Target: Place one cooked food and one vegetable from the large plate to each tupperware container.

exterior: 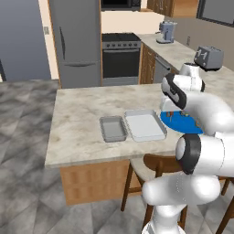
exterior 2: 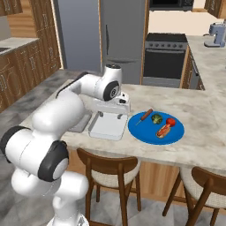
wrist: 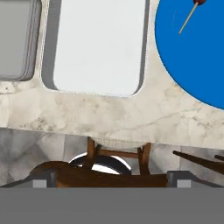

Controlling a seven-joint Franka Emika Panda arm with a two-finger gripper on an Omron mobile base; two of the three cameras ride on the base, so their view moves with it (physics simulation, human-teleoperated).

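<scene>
Your gripper hangs above the near edge of the counter, over the whitish tray, jaws spread as wide as they go and nothing between them. In the hand view the finger tips sit far apart at the bottom, with the counter edge and a wooden stool below them.

All the food sits on the blue plate, just right of the whitish tray. On it you have the hot dog in a bun, the red tomato ball touching or just beside it, the dark green piece next to that, and the bare sausage toward the plate's left side, on a thin stick.

Both trays look empty. The grey tray lies just left of the whitish one, long sides nearly touching. In the left base view your arm covers most of the plate.
</scene>
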